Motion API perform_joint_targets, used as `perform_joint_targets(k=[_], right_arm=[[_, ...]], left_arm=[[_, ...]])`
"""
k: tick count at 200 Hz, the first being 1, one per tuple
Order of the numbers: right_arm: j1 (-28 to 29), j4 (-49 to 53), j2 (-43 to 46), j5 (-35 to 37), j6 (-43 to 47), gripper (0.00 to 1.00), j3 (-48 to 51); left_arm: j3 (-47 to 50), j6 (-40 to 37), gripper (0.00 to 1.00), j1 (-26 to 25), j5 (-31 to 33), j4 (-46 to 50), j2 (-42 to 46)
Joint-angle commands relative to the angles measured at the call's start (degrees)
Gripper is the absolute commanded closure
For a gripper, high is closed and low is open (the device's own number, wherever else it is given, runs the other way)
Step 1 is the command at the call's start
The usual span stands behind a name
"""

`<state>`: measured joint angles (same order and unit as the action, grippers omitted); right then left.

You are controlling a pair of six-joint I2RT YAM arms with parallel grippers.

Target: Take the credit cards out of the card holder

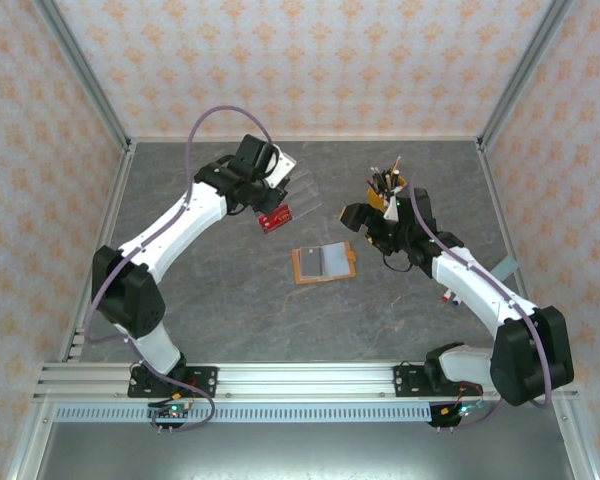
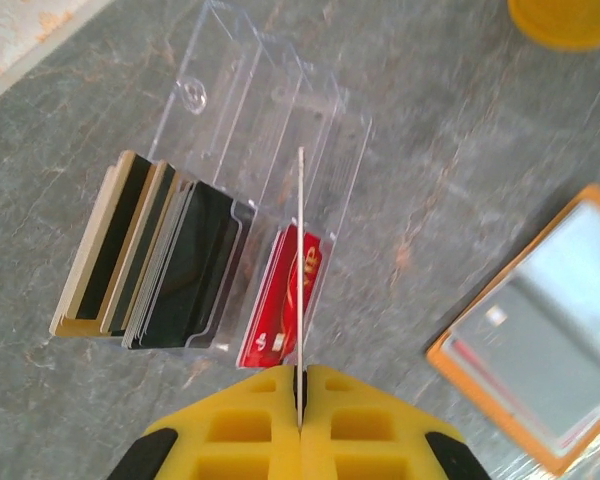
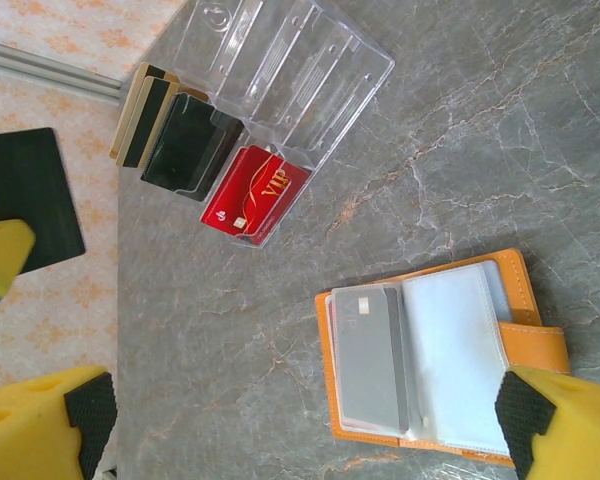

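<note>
Left gripper: we note it pinched shut on a thin dark card, seen edge-on and upright, poking straight ahead of the fingertips over the clear rack. The red card sits in the slot just left of that edge, with the dark cards further left. Risk, as we judge it: the grip catches only the card's near end, so the card may pivot, or its far edge may land on a divider rather than in a free slot and skid out. The card holder lies well off to this gripper's right, flat on the table and opened like a book. It has an orange rim, clear sleeves and a grey card in one pocket, so we judge the job unfinished. Right gripper: jaws spread wide, holding nothing, the holder well below and beyond its fingertips, neither pad near the orange tab. Nothing pins the holder, so tugging that card may drag it along or fold it shut.
</note>
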<state>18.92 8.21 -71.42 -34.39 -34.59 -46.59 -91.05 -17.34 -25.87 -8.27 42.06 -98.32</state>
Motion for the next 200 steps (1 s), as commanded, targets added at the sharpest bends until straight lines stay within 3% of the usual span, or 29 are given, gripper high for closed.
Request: perform_joint_targets(k=[1,75,129,200], right_arm=[[-0.14,0.33,-0.26,1.00,0.19,0.01,0.00],[-0.19,-0.30,-0.57,0.21,-0.73,0.00,0.40],[-0.14,-0.26,-0.52,-0.51,-0.79,0.00,0.04],[-0.13,0.05,-1.35,-0.23,-1.23,0.00,-0.03]], left_arm=[[-4.45,-10.04,1.00,1.88,1.63,4.46,-2.88],[-14.67,-14.81,1.00,5.95,2.57,10.05,-14.72],[-21.65,-17.49,1.00,6.18,3.88,12.37,-21.60],[-20.66,-18.87,1.00,6.38,5.65,12.39,-22.89]])
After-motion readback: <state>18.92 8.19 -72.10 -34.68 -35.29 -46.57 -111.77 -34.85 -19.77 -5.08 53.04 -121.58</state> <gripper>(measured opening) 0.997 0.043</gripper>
